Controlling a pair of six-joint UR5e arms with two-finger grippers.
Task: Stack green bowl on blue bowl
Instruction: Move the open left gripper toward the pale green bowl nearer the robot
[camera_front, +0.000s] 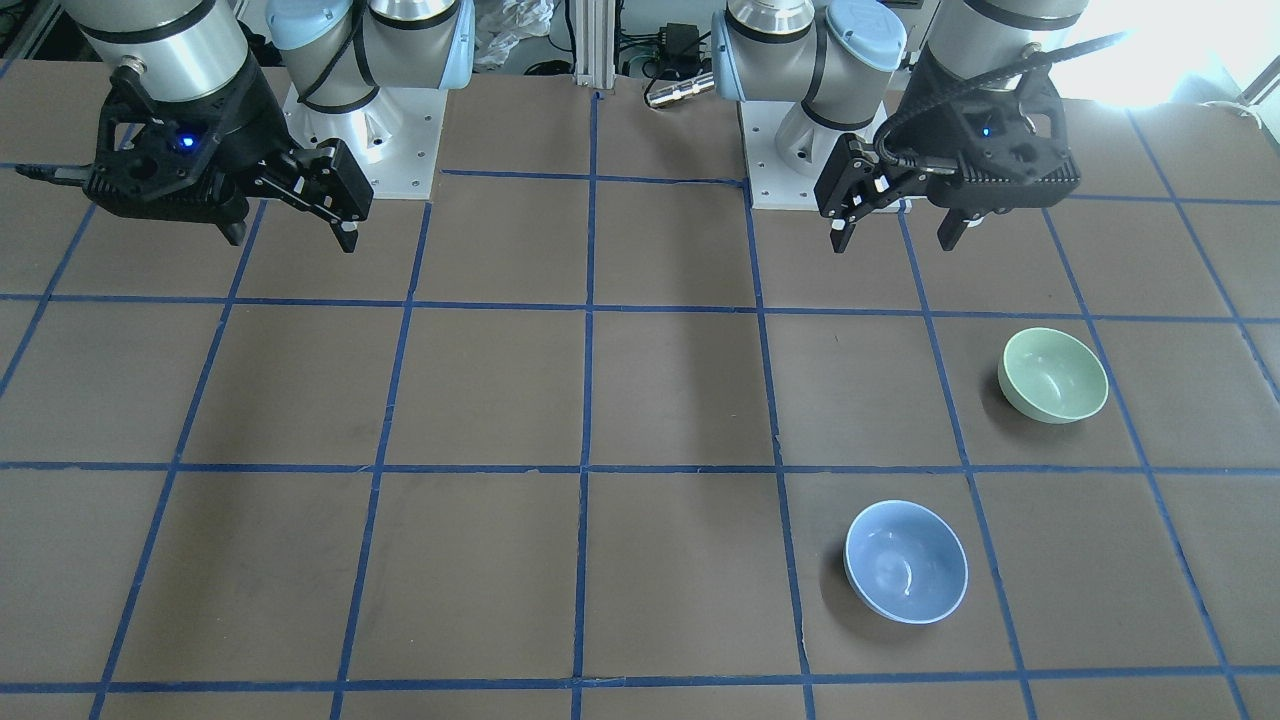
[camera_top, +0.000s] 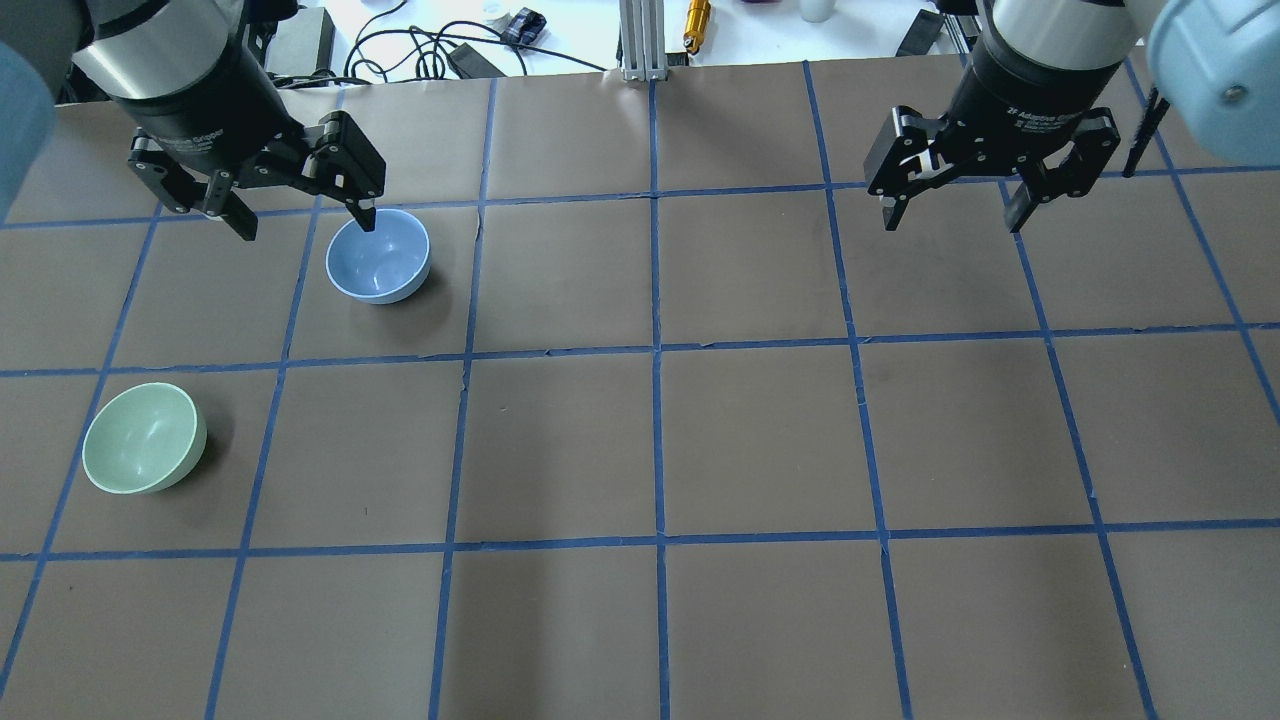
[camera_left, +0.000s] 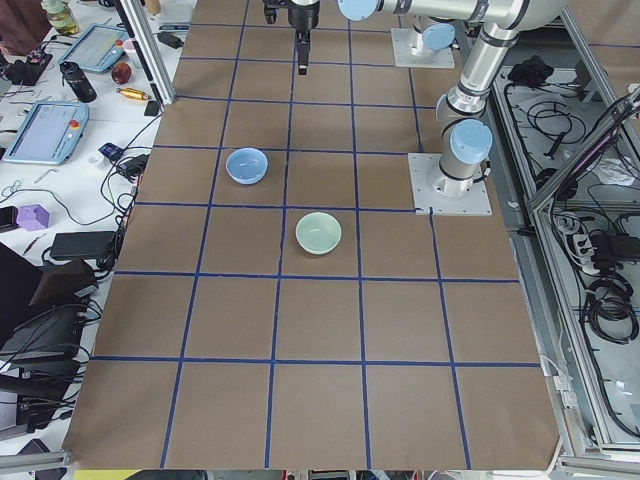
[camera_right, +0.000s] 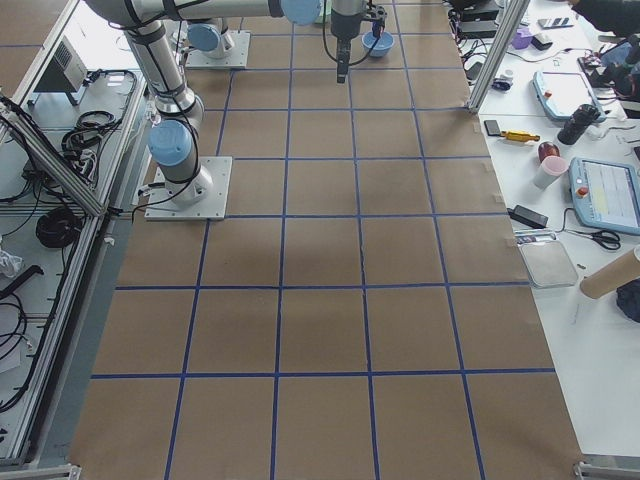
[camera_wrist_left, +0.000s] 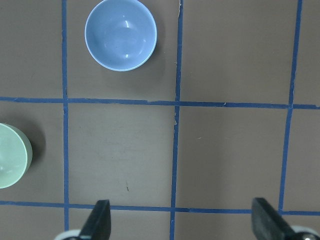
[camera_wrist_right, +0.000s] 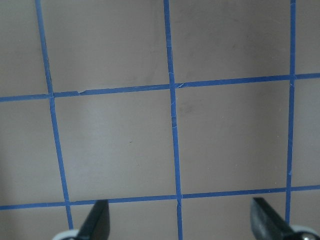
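Table (camera_top: 760, 440): brown, blue tape grid. L gripper (camera_top: 305, 225) hangs above far-left area, jaws spread wide, nothing btwn them. R gripper (camera_top: 952, 222) hangs above far right, jaws likewise spread, empty. Blue bowl (camera_top: 378, 256) sits upright on table, below L gripper's inner fingertip in overhead view, not touched. Green bowl (camera_top: 143, 438) upright, nearer robot & further left, well apart from blue bowl; not stacked.
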